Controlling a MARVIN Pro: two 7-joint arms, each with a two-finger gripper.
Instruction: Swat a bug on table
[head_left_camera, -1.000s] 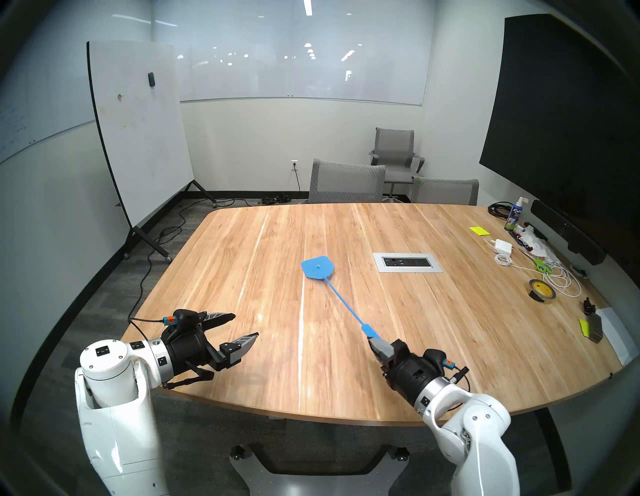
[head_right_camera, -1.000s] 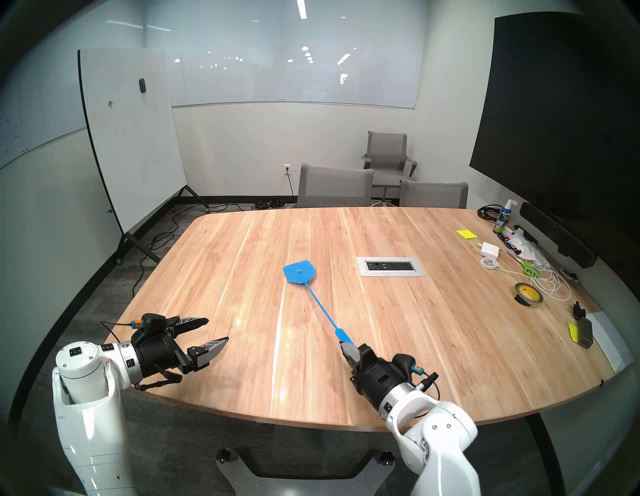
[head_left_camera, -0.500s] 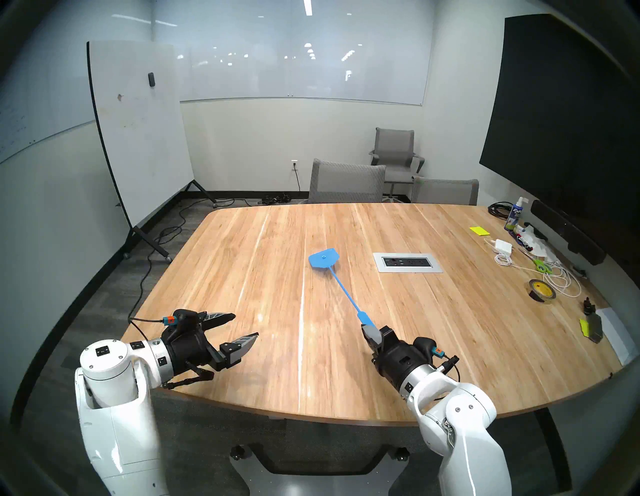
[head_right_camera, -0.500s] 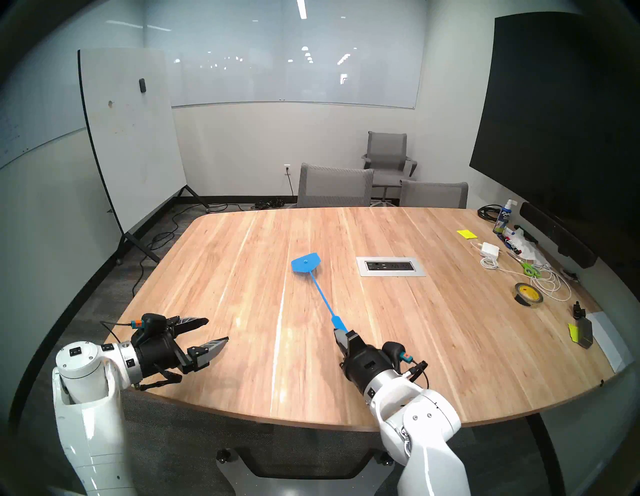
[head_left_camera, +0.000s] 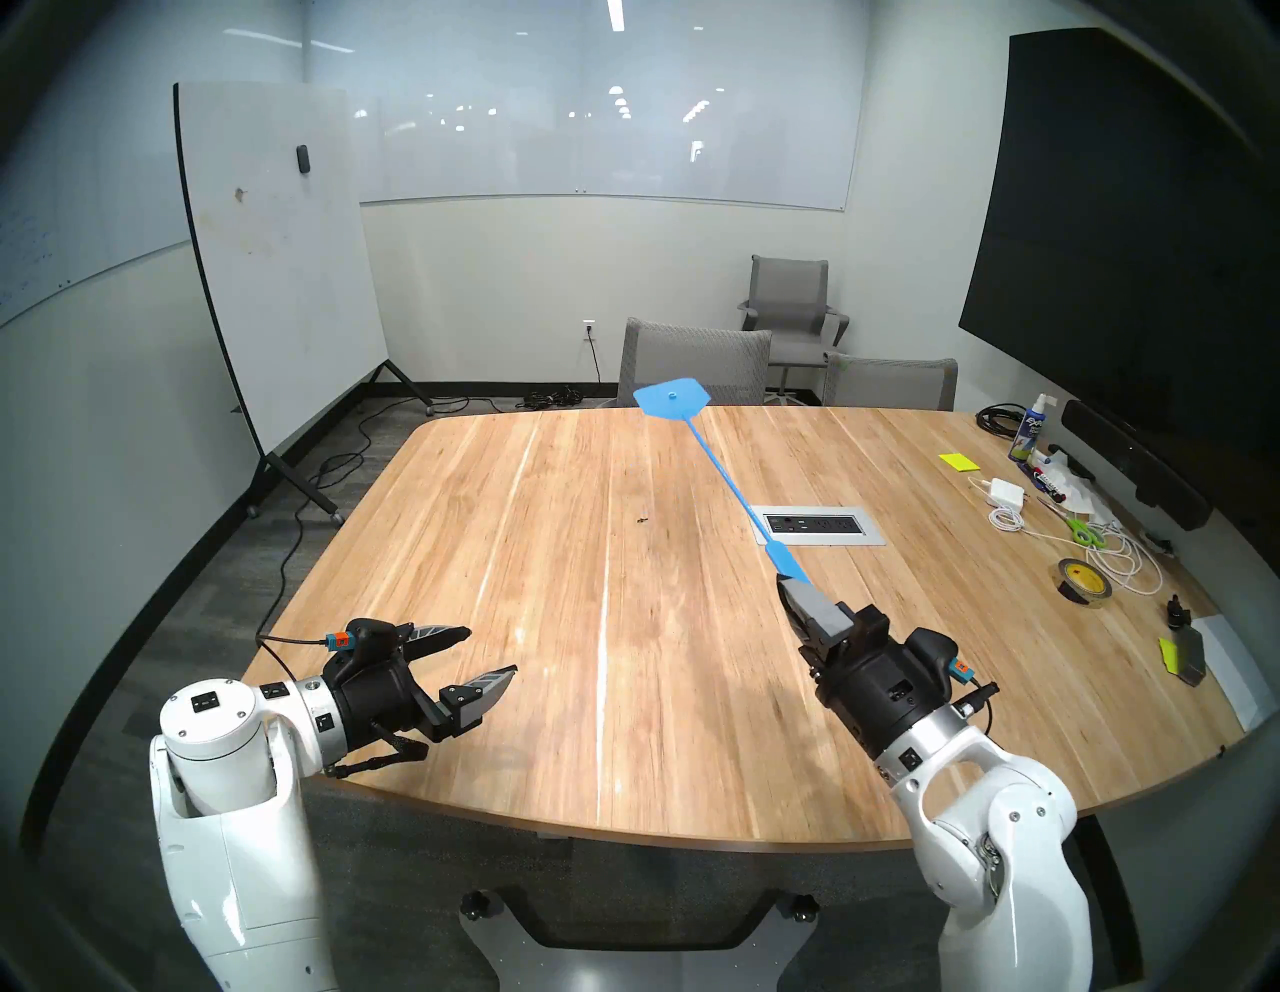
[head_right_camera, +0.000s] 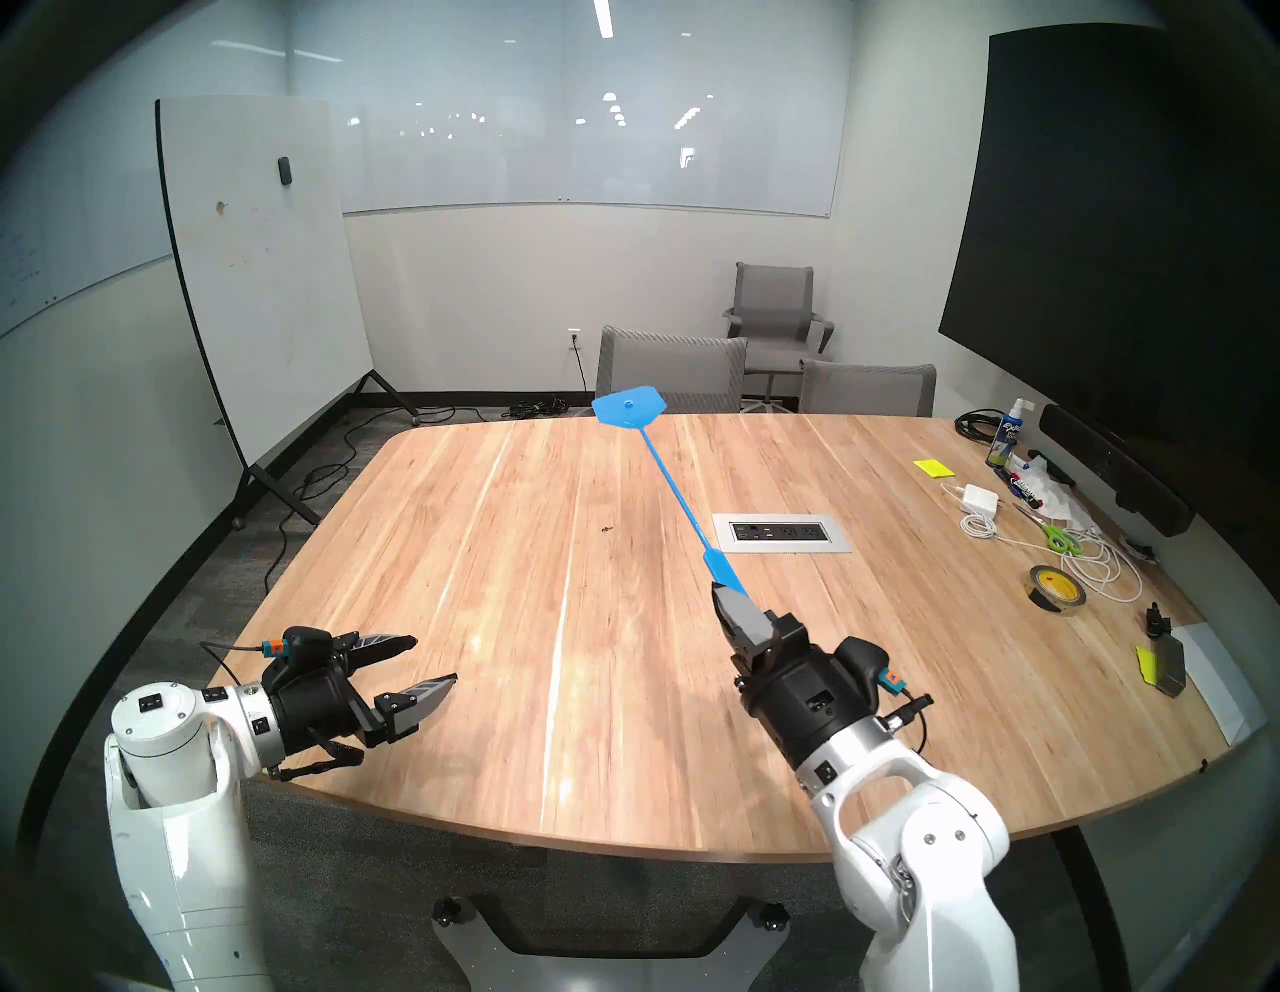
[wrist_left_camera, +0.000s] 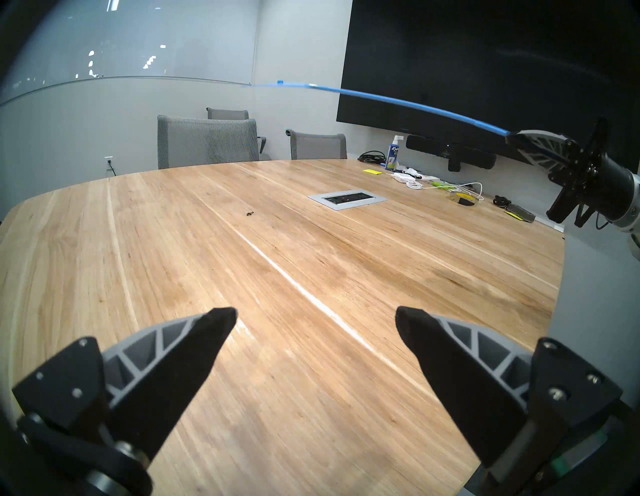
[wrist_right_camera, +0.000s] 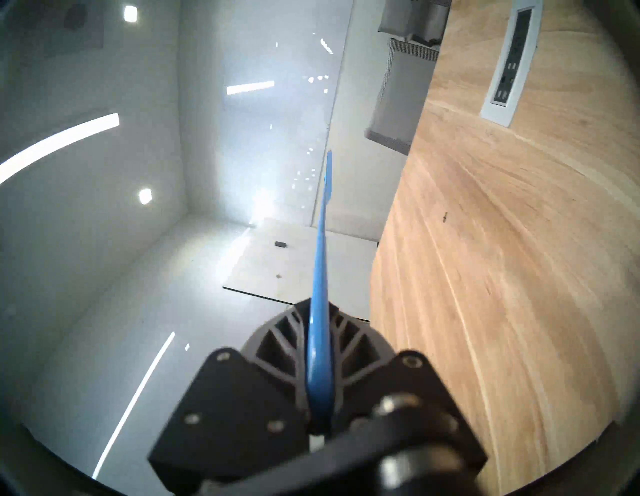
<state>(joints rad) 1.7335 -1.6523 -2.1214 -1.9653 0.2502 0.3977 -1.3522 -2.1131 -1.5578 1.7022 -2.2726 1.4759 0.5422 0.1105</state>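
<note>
Holding: right pincer (head_left_camera: 796, 597) pinched tight on the flat grip end of the blue swatter (head_left_camera: 720, 464) — shaft running up and away, head hanging in the air over the middle of the table (head_left_camera: 485, 554).
Bug: tiny dark speck (head_left_camera: 643, 519) lying bare on the planks near mid-table, left of the silver outlet panel (head_left_camera: 816, 526), well clear of both arms.
Left pincer: fingers spread wide (head_left_camera: 488, 654), nothing between them, hovering low over the near left corner — idle.
Swatter feel: thin plastic by the look of it, light and whippy; from the left wrist view the shaft shows a slight bow, so I'd expect the head to lag and flex on a swing.
Where to hold: that widened flat paddle at the handle's end seems the right spot — the flat faces give the fingers something to press, and it should resist twisting.
Risk: smooth plastic could slip or roll in the grip on a hard slap.
Stage: a raised, cocked pose, I'd say; the head sits roughly above the bug, so the strike needs to come down onto it.
</note>
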